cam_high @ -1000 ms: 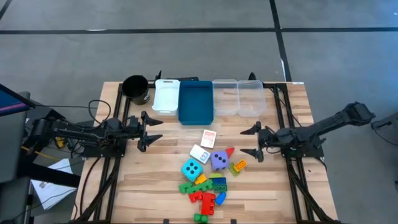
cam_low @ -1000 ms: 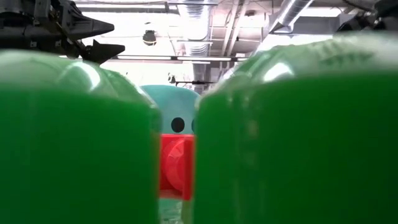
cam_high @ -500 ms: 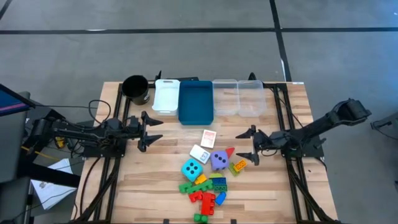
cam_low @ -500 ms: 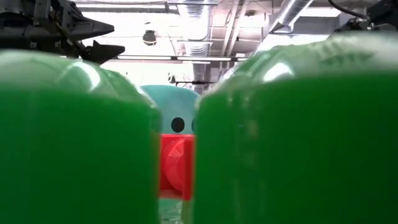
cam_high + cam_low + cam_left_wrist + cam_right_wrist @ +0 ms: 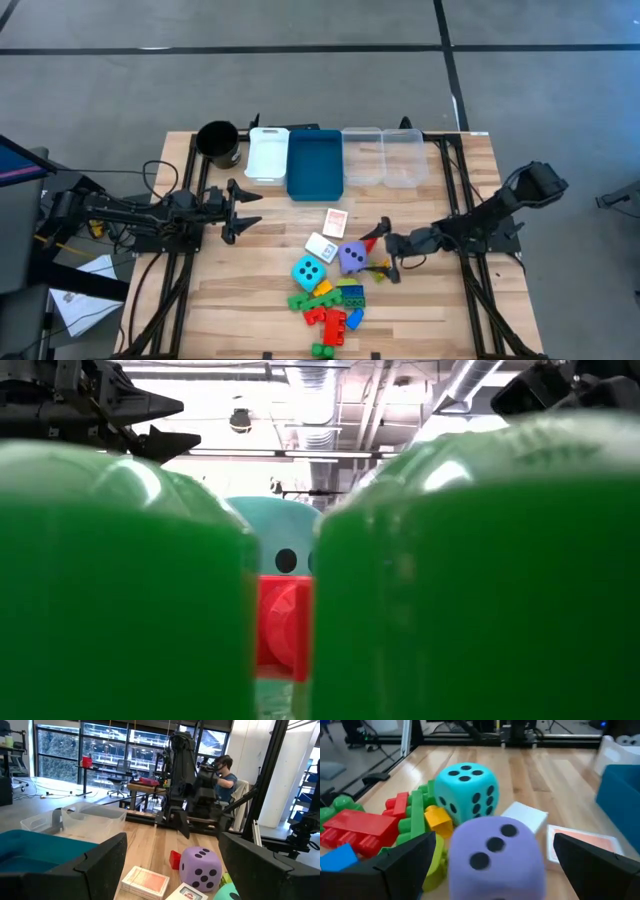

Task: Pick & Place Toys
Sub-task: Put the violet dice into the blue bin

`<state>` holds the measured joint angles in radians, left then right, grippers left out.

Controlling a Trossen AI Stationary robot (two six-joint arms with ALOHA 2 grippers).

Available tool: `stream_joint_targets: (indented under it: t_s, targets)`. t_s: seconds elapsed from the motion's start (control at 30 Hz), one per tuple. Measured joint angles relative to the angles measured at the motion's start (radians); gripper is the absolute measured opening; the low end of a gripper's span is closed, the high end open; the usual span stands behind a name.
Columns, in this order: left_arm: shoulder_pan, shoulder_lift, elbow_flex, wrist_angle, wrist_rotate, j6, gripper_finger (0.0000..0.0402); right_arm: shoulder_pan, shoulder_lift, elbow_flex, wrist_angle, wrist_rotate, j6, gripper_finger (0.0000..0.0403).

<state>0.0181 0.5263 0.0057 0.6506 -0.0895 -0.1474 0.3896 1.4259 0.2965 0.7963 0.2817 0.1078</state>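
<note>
My right gripper [image 5: 384, 252] is open, low over the table, just right of the lavender die [image 5: 352, 258]. In the right wrist view [image 5: 493, 842] the die [image 5: 492, 855] sits between the two fingers with gaps on both sides. The cyan die [image 5: 309, 271] rests beside it on the table. Two card packs [image 5: 336, 222] [image 5: 321, 246] lie flat just beyond the dice. A pile of red, green, yellow and blue bricks [image 5: 330, 300] lies near the front edge. My left gripper [image 5: 245, 210] is open and waits at the table's left.
A black cup [image 5: 218, 142], a white tray [image 5: 267, 153], a blue tray [image 5: 315, 163] and two clear trays [image 5: 383, 157] line the far edge. Green bricks [image 5: 120, 590] block most of the low view. A person [image 5: 226, 772] sits beyond the table.
My right gripper has moved toward the table's left and down, from the right side to beside the lavender die, staying open. The toys have kept their places.
</note>
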Motion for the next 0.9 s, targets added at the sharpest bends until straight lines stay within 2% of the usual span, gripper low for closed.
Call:
stream_joint_targets:
  t_s: [0.33, 0.9]
  targets:
    - [0.0, 0.0, 0.0, 0.0, 0.0, 0.0, 0.031, -0.036, 0.16, 0.052, 0.035, 0.018, 0.06, 0.04]
    - [0.0, 0.0, 0.0, 0.0, 0.0, -0.001, 0.031, -0.037, 0.163, 0.058, 0.027, 0.006, 0.071, 0.04]
